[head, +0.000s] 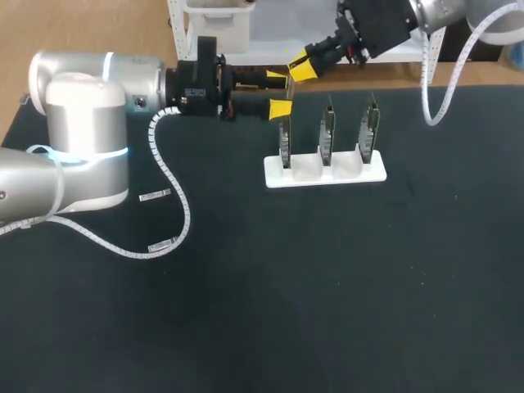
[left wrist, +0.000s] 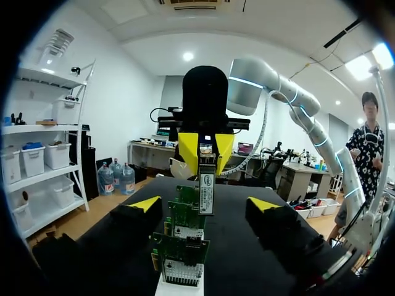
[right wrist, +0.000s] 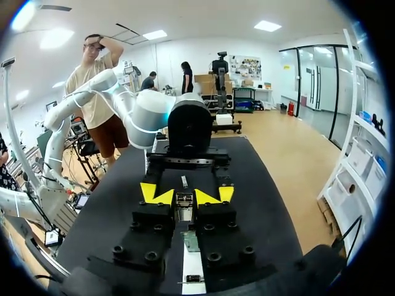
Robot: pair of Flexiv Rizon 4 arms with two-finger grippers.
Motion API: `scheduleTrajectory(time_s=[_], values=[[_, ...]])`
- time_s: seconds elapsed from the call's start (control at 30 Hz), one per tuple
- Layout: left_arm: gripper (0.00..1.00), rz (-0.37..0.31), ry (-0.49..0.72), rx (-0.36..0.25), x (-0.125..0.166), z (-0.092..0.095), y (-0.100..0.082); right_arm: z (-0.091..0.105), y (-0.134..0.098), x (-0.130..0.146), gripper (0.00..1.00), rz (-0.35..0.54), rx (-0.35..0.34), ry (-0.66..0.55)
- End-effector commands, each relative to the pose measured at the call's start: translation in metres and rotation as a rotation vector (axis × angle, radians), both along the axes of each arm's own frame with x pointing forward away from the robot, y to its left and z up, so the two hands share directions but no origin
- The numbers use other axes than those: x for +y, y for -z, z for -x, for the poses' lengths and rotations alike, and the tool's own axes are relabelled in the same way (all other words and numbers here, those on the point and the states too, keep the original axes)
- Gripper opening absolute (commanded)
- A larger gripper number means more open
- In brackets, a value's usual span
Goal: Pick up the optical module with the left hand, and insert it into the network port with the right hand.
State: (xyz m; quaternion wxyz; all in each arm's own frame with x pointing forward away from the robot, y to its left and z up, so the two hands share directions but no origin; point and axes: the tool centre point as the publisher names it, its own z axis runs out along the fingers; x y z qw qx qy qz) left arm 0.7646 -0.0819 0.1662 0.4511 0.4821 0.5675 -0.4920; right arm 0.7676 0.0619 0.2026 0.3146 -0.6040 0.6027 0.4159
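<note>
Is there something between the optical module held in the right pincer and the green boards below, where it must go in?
Nothing visible does. The optical module hangs in the right pincer above the green boards, and nothing shows between them. The open left pincer has its fingers at both sides, not under the module.

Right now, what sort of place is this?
Probably a robotics lab bench for electronics assembly: a black-covered table, a white holder with three upright circuit boards, and the right tool shut on an optical module above them, beside the open left tool.
</note>
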Motion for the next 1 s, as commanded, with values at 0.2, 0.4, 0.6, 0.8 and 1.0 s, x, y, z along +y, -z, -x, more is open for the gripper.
scheduleTrajectory(time_s=[0.2,0.4,0.6,0.8,1.0], values=[[1.0,-0.056,0.003,-0.018,0.0,0.003,-0.011,0.007,0.0,-0.007,0.0,-0.01,-0.003,0.015],[1.0,-0.136,-0.041,-0.029,0.015,0.009,-0.017,0.009,0.0,-0.01,0.0,-0.013,-0.003,0.017],[1.0,-0.234,-0.053,-0.04,0.032,0.015,-0.019,0.01,-0.001,-0.01,0.0,-0.013,-0.004,0.01],[1.0,-0.343,-0.026,-0.047,0.043,0.019,-0.016,0.012,-0.001,-0.01,0.0,-0.007,-0.008,-0.001],[1.0,-0.384,-0.038,-0.024,0.051,0.017,-0.013,0.013,-0.001,-0.01,0.0,-0.006,-0.012,-0.007]])
